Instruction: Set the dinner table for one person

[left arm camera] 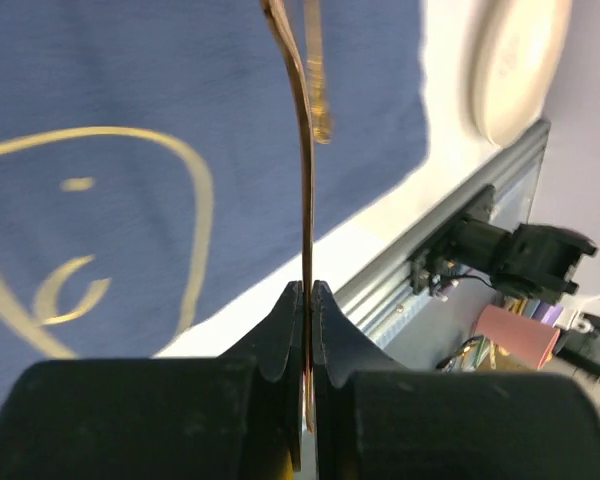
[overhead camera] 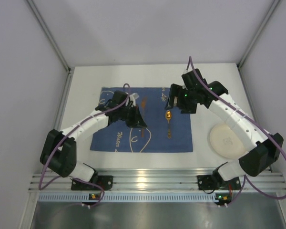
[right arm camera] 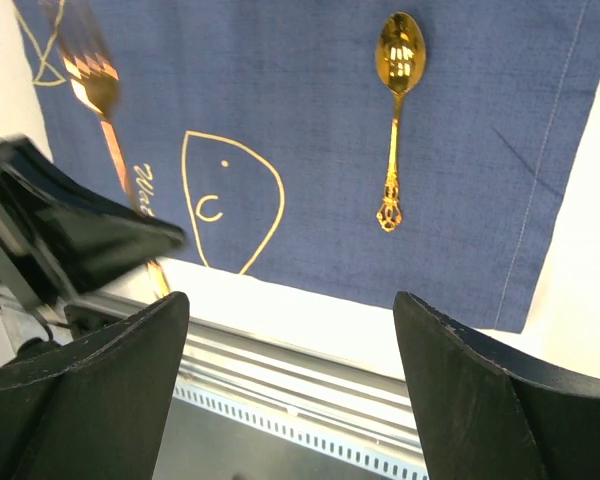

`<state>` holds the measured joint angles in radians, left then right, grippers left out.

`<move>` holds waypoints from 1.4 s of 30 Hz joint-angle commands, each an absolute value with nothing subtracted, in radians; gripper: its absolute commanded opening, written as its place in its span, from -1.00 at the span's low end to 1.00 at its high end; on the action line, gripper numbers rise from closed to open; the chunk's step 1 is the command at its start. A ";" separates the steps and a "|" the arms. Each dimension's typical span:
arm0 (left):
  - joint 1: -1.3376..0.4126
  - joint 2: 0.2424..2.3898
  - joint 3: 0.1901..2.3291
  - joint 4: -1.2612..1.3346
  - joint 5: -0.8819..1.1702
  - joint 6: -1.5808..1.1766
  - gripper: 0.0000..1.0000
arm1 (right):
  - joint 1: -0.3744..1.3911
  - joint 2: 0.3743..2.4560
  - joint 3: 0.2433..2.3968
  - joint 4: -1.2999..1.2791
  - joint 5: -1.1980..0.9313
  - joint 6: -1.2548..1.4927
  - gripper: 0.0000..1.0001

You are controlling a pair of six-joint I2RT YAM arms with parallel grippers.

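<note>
The white dinner table (overhead camera: pixel 205 86) bears a blue cloth (overhead camera: pixel 176 138) with line drawings. My left gripper (overhead camera: pixel 135 118) is shut on the handle of a gold fork (left arm camera: pixel 305 190), seen edge-on between the jaws (left arm camera: pixel 307 292), and holds it over the cloth's left half. The right wrist view shows the fork's tines (right arm camera: pixel 90 75). A gold spoon (overhead camera: pixel 168 122) lies on the cloth, bowl away from the arms; it also shows in the right wrist view (right arm camera: pixel 398 110). My right gripper (overhead camera: pixel 174 102) is open and empty above the cloth, behind the spoon (right arm camera: pixel 290 305).
A round white plate (overhead camera: pixel 227 140) lies on the table right of the cloth; it also shows in the left wrist view (left arm camera: pixel 515 65). The ribbed aluminium rail (overhead camera: pixel 152 181) runs along the near edge. Grey walls close in the back and both sides.
</note>
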<state>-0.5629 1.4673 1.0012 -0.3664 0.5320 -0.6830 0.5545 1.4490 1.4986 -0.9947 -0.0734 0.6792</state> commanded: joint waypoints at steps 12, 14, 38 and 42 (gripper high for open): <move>-0.054 1.808 1.095 -0.761 0.841 -0.245 -1.00 | 0.506 1.379 1.431 -0.965 -0.107 0.640 0.65; -0.034 1.831 1.104 -0.790 0.818 -0.236 -1.00 | 0.503 1.376 1.428 -0.965 -0.112 0.634 0.65; 0.028 1.841 1.304 -1.043 0.221 -0.242 -0.06 | 0.318 1.339 1.344 -1.046 -0.003 0.529 0.68; 0.017 1.755 1.333 -1.031 0.227 -0.271 -0.05 | 0.068 1.267 1.142 -1.032 0.064 0.506 0.71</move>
<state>0.0246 1.8523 1.2922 -0.9878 0.2672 -0.2436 0.2134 1.3399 1.2507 -0.9916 -0.0254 0.5411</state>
